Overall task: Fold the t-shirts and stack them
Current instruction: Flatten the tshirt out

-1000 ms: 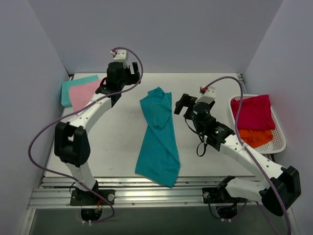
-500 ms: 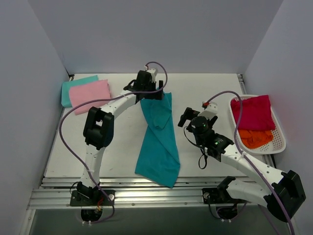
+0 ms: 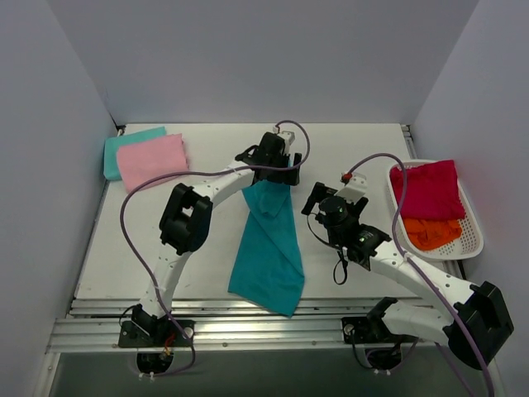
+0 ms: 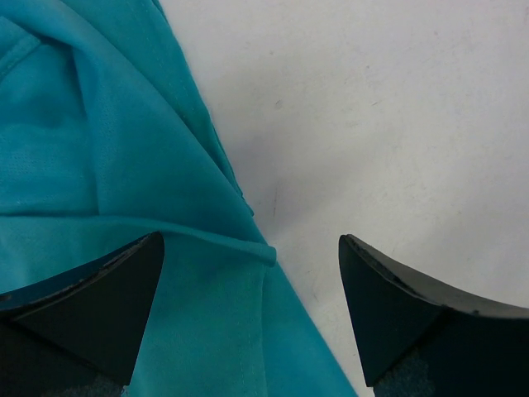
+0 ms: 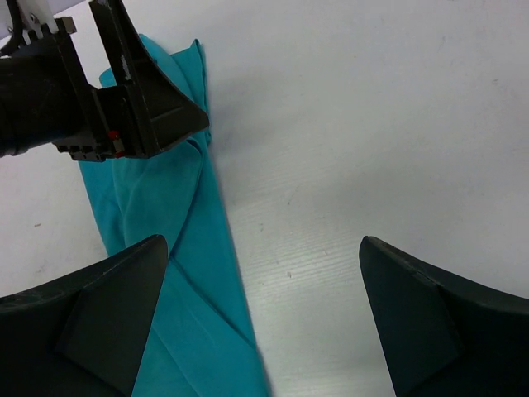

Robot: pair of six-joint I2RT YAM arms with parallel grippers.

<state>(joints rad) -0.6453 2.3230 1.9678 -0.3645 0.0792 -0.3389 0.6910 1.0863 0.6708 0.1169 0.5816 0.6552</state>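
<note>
A deep teal t-shirt (image 3: pixel 269 244) lies folded lengthwise in a long strip down the table's middle. It also shows in the left wrist view (image 4: pixel 107 165) and in the right wrist view (image 5: pixel 173 248). My left gripper (image 3: pixel 277 175) is open over the shirt's far end, its jaws astride the right edge (image 4: pixel 252 285). My right gripper (image 3: pixel 314 198) is open and empty just right of the shirt, above bare table (image 5: pixel 264 310). A folded pink shirt (image 3: pixel 151 157) lies on a folded pale aqua shirt (image 3: pixel 124 142) at the far left. Crimson (image 3: pixel 426 188) and orange (image 3: pixel 431 231) shirts lie in the basket.
A white lattice basket (image 3: pixel 473 236) stands at the table's right edge. Grey walls close the table on the left, back and right. The left arm's cable (image 3: pixel 132 207) loops over the left half of the table.
My left gripper has swung from beside the pink and aqua stack rightward to the teal shirt's far end. My right gripper has shifted slightly toward the table's front. The shirts have not moved.
</note>
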